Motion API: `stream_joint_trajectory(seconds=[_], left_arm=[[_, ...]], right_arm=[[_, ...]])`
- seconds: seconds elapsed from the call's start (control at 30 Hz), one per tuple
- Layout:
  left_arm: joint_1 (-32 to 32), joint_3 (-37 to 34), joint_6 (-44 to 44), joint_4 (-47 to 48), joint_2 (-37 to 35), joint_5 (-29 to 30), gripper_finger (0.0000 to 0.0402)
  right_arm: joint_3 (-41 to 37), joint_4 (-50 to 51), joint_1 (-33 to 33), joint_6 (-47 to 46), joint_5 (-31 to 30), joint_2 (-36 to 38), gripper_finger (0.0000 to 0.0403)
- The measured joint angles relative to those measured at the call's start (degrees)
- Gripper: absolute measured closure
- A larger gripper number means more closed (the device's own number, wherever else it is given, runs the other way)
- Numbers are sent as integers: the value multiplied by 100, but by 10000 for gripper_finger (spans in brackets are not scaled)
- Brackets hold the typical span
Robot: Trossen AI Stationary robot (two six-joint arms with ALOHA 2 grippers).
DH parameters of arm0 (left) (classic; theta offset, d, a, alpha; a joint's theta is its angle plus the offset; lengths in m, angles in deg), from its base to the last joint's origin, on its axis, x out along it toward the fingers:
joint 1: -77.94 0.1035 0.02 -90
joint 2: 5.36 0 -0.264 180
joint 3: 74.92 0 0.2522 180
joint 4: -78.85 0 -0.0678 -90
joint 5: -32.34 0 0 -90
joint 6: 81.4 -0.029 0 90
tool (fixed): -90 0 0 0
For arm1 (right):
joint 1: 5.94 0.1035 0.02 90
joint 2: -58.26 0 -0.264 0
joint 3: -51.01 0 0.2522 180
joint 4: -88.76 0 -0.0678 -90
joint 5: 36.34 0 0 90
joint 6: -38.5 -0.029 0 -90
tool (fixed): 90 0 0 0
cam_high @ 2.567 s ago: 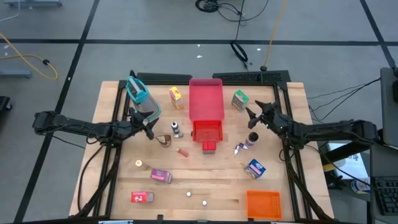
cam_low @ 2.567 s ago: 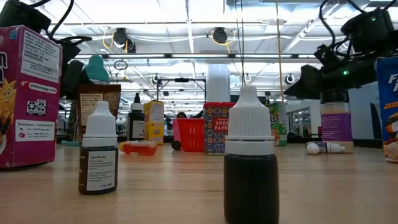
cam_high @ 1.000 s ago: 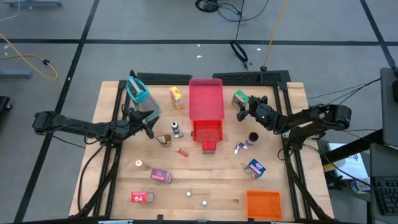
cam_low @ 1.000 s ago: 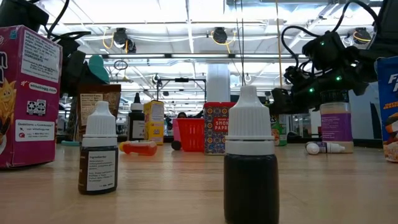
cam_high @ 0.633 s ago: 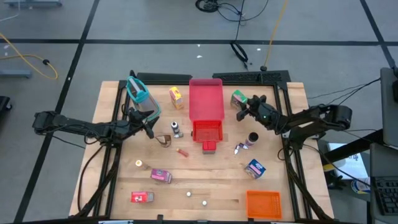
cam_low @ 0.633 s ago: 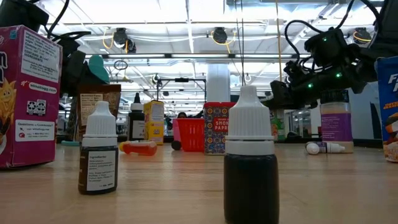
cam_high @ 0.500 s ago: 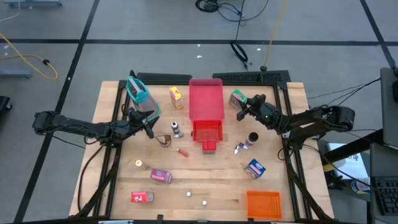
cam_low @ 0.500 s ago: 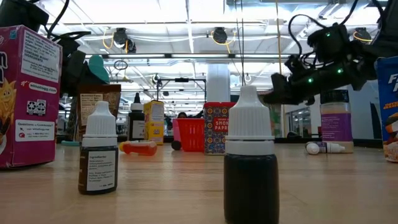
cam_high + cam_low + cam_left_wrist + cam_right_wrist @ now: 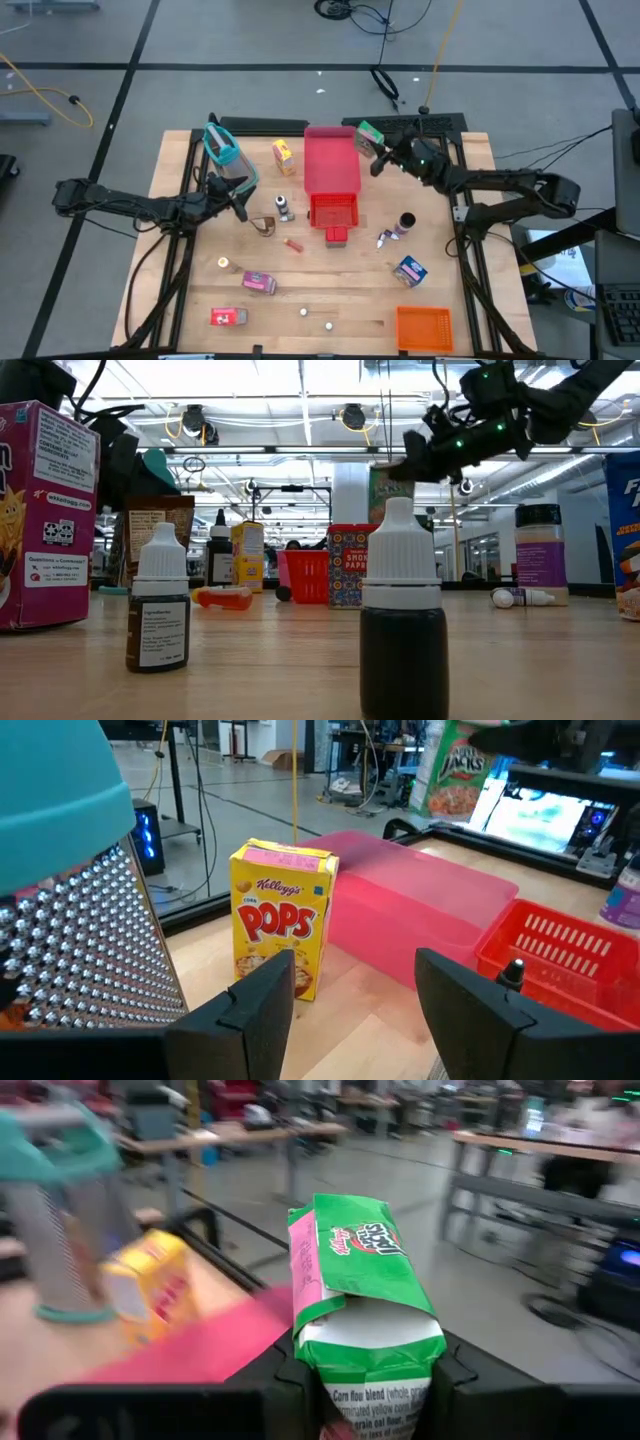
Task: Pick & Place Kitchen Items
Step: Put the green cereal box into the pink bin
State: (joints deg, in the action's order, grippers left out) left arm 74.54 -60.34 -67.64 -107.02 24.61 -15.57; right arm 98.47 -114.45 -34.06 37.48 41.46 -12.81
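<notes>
My right gripper point(image 9: 382, 153) is shut on a green carton point(image 9: 365, 1290) and holds it in the air over the far right corner of the flat red tray point(image 9: 331, 160). In the low view the green carton point(image 9: 390, 484) hangs high above the table. My left gripper point(image 9: 350, 1010) waits open at the table's left, facing a yellow carton point(image 9: 283, 928) that stands upright on its base. Nothing is between its fingers. My right gripper pinches the green carton's near end point(image 9: 366, 1380) between its two fingers, one on each of two opposite sides. The fingers come level from the table's right side. The carton reaches out past the fingertips and is lifted clear of table and tray.
A red basket point(image 9: 332, 210) stands at the tray's near end. A teal grater point(image 9: 225, 150) is at the far left. A jar point(image 9: 405, 222), a blue carton point(image 9: 410, 270), a pink carton point(image 9: 258, 283), a red carton point(image 9: 228, 317) and an orange bin point(image 9: 423, 327) lie nearer.
My right gripper has taken hold of the green carton where it stood on the table. It has then risen and gone toward the far edge and the left. The carton is now lifted clear and sits above the tray's corner.
</notes>
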Motion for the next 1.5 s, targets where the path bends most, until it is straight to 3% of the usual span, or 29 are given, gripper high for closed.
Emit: stream_joint_trajectory(seconds=[0.3, 0.5, 0.87, 1.03, 1.2, 1.5], left_arm=[[0, 0, 0, -42, 0, 2, 192], [0, 0, -2, -45, 0, 4, 192], [11, 0, -2, -164, 1, 7, 192], [11, 0, -9, -156, 0, 4, 192], [11, 0, -17, -151, 1, 4, 192], [11, 0, -55, -149, 1, 5, 192]], right_arm=[[321, -30, -825, 143, 1246, -205, 319], [331, -934, -1030, -2, 1841, -913, 319], [1352, -1015, -1086, 148, 2181, -2433, 319], [1703, -1042, -1159, 477, 3019, -2882, 319], [1908, -1045, -1298, 517, 3335, -3185, 319], [1963, -908, -1535, 739, 3352, -3410, 319]])
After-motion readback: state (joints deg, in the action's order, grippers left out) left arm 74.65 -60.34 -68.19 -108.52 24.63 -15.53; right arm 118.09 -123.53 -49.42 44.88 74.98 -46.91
